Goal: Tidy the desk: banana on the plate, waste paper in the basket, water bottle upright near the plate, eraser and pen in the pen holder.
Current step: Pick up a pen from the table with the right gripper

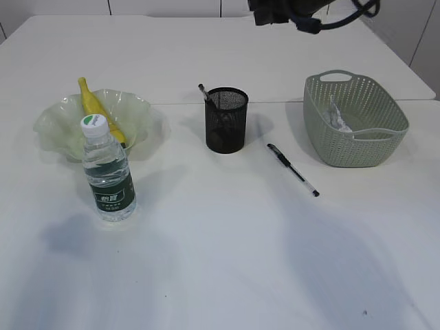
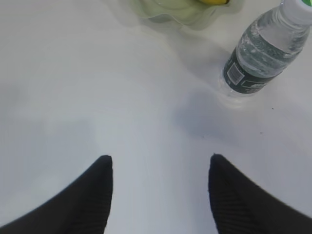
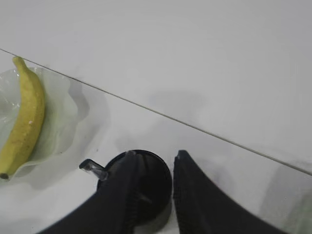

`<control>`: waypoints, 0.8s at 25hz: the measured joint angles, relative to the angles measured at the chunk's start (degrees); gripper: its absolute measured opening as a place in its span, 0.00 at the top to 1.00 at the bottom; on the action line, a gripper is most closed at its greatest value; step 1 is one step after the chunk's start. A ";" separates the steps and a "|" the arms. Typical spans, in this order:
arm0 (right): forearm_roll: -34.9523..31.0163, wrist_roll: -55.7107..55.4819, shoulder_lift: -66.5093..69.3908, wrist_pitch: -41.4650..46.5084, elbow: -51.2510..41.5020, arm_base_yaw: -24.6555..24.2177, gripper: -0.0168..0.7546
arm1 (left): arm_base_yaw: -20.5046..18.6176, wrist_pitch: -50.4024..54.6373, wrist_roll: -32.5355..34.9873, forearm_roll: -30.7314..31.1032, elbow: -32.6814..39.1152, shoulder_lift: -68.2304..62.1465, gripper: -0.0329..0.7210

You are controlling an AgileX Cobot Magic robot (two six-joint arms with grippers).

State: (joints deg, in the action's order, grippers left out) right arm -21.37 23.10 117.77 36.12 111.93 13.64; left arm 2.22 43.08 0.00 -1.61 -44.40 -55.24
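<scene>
The banana (image 1: pixel 96 110) lies on the glass plate (image 1: pixel 141 110) at the left. In front of the plate the water bottle (image 1: pixel 108 172) stands upright. A black mesh pen holder (image 1: pixel 226 120) in the middle has one pen (image 1: pixel 204 92) in it. A second pen (image 1: pixel 293 169) lies on the table to its right. Waste paper (image 1: pixel 338 115) sits in the green basket (image 1: pixel 357 144). My right gripper (image 3: pixel 156 155) hovers open over the pen holder (image 3: pixel 163 170), nothing between its fingers. My left gripper (image 2: pixel 160 158) is open over bare table, the bottle (image 2: pixel 263 53) ahead to its right. The eraser is out of view.
Part of the right arm (image 1: pixel 289 15) shows at the top of the exterior view, above the far table. A seam (image 3: pixel 195 126) between two table tops runs just behind the holder and the plate (image 3: pixel 58 126).
</scene>
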 joint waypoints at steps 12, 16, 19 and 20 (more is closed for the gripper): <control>12.95 -9.67 -3.57 15.41 0.11 0.00 0.73 | 0.00 0.34 0.00 -1.24 0.00 0.00 0.38; 16.77 -11.26 -3.44 18.70 0.11 0.00 0.73 | 0.00 1.13 0.00 -1.24 0.00 0.00 0.38; 17.33 -11.47 -1.76 19.88 0.11 0.00 0.73 | 0.00 1.27 0.00 -1.24 0.00 0.00 0.38; 17.33 -11.61 -0.77 20.02 0.11 0.00 0.73 | 0.00 1.27 0.00 -1.24 0.00 0.00 0.38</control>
State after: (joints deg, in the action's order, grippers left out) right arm -4.04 11.49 117.01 56.14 112.04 13.64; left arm 2.22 44.35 0.00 -2.85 -44.40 -55.24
